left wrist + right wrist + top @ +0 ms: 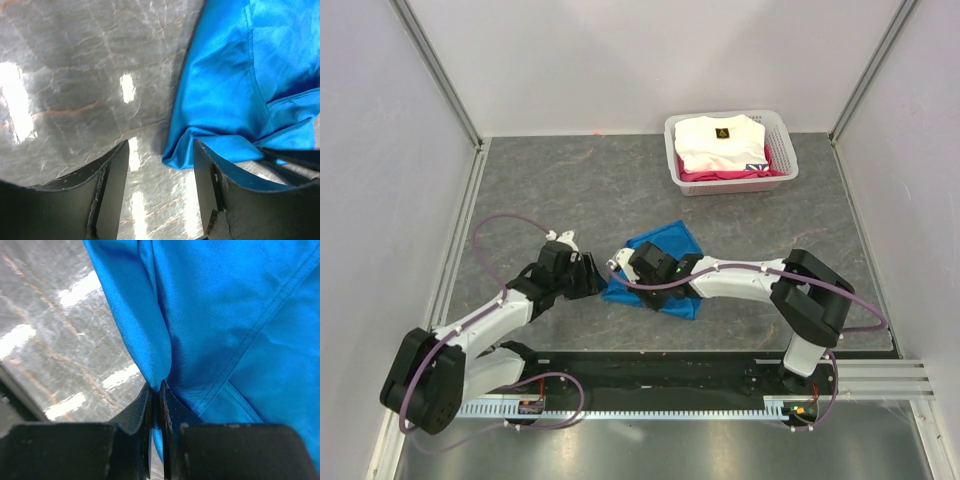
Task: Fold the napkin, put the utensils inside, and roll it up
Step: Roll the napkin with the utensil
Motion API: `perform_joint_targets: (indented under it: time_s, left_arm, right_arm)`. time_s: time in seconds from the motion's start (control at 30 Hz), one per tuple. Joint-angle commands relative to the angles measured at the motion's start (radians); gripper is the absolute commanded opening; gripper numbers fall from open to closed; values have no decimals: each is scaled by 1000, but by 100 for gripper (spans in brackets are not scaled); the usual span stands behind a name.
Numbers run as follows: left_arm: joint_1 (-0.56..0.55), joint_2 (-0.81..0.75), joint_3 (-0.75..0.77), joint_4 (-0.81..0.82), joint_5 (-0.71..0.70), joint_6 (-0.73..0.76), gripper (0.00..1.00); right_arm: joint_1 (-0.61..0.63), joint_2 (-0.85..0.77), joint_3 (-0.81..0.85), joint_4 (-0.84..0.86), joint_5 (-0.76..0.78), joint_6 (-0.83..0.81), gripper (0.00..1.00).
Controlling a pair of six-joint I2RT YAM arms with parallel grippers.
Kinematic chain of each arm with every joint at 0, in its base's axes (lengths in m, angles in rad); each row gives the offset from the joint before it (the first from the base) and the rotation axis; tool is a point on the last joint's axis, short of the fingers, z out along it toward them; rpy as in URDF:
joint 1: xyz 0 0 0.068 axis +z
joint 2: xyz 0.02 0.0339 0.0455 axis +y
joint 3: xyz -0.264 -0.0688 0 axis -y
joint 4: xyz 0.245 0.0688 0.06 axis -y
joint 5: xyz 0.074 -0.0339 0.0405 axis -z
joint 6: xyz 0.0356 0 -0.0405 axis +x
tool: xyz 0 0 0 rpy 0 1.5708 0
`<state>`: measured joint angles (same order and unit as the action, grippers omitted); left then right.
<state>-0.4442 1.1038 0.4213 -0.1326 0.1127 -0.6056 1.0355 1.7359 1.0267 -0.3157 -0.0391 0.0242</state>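
Note:
The bright blue napkin (pixel 667 243) lies crumpled in the middle of the table, partly under my right arm. My right gripper (pixel 619 263) is at its front edge. In the right wrist view the napkin (pixel 230 315) fills the right of the frame, and the right gripper (pixel 159 389) is shut on a pinched fold of it. My left gripper (pixel 601 284) is just left of the cloth. In the left wrist view it (pixel 160 152) stands open, with a corner of the napkin (pixel 225 90) resting on the table just inside its right finger (pixel 207 175), ungripped. The utensils are out of view.
A white basket (pixel 730 187) holding folded white and pink clothes stands at the back right. White walls and metal rails enclose the grey marbled table (pixel 570 180). The two grippers are close together near the napkin's front left corner.

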Motion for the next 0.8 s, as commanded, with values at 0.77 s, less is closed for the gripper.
perform_joint_targets:
  time_s: [0.77]
  left_arm:
    - [2, -44, -138, 314, 205, 93, 65]
  right_arm:
    - [-351, 247, 7, -22, -666, 52, 0]
